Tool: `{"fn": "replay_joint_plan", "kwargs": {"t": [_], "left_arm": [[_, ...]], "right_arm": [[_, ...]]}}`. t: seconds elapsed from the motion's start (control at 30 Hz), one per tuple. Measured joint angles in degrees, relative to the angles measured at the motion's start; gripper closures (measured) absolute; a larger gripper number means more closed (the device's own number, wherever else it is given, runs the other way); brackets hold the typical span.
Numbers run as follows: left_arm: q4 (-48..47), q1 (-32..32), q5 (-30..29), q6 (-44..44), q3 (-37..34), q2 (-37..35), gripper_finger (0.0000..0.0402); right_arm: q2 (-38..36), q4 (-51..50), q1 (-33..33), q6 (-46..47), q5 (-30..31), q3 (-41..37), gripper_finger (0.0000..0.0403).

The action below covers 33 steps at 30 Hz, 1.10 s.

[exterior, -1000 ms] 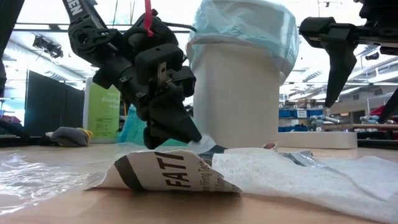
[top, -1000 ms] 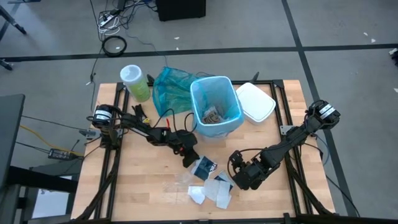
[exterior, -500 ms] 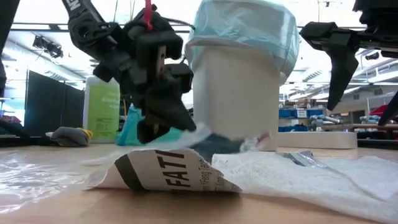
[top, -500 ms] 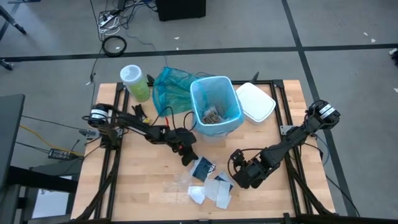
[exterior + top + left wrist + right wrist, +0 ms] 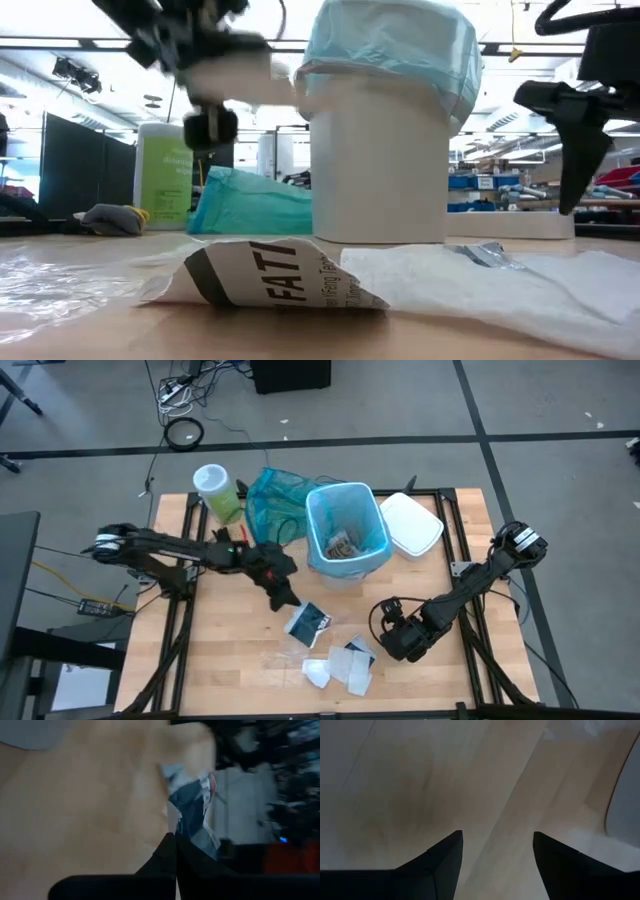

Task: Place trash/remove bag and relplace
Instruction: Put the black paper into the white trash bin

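Observation:
My left gripper (image 5: 283, 600) hangs over the middle of the table, shut on a dark flat packet of trash (image 5: 307, 622). More trash, white paper and clear plastic scraps (image 5: 340, 665), lies near the front edge, with a printed white wrapper (image 5: 270, 275) among it. The bag (image 5: 328, 510), a light blue liner, lines the white bin (image 5: 380, 170), folded over its rim, and there is trash inside. My right gripper (image 5: 385, 632) hovers open over bare wood (image 5: 495, 795), to the right of the scraps. My left gripper pinches the dark packet by one edge (image 5: 184, 831) between its two shut fingers. The fingers slant downward from the table's left side. The packet (image 5: 192, 812) sticks out past the fingertips, lifted clear of the table.
A darker teal plastic bag (image 5: 272, 498) lies behind the bin on its left, beside a green bottle (image 5: 217, 493). A white lid (image 5: 410, 523) rests right of the bin. A clear plastic sheet (image 5: 50, 270) lies at the near left.
My left gripper has shut on the dark packet, then risen and drawn back toward the table's left edge. The packet has come up off the table and moved left with it. My right gripper has sunk a little and rolled, staying open.

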Motion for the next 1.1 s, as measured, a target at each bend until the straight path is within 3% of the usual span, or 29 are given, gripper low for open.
{"fn": "replay_joint_plan", "kwargs": {"t": [0.1,0.2,0.4,0.53,0.67,0.9,1.1], "left_arm": [[-0.37,0.75,2.75,-3.27,0.00,-6.82,0.0401],[-0.06,1.74,1.88,-6.78,1.49,-13.21,0.0401],[0.19,5.54,-10.94,-1.09,11.59,-17.76,0.0401],[0.42,8.45,-20.16,9.84,19.79,-15.15,0.0401],[-2.22,12.62,-24.09,20.02,26.18,-9.53,0.0401],[-11.08,15.46,-19.10,29.93,31.44,1.29,0.0371],[-22.02,15.60,-16.43,36.29,36.57,4.06,0.0318]], "right_arm": [[0.00,-0.34,0.29,0.58,-0.01,-0.19,0.0175],[0.00,-0.56,0.32,0.05,-0.02,-0.19,0.0175],[0.00,-1.26,0.20,-0.97,0.25,-0.19,0.0175],[0.00,-1.87,0.18,-0.97,1.70,-0.19,0.0175],[0.00,-3.29,0.18,-0.73,2.54,-0.19,0.0175],[0.00,-4.88,0.18,0.94,2.56,-0.19,0.0175],[0.00,-5.34,0.29,1.12,2.56,-0.19,0.0176]]}}
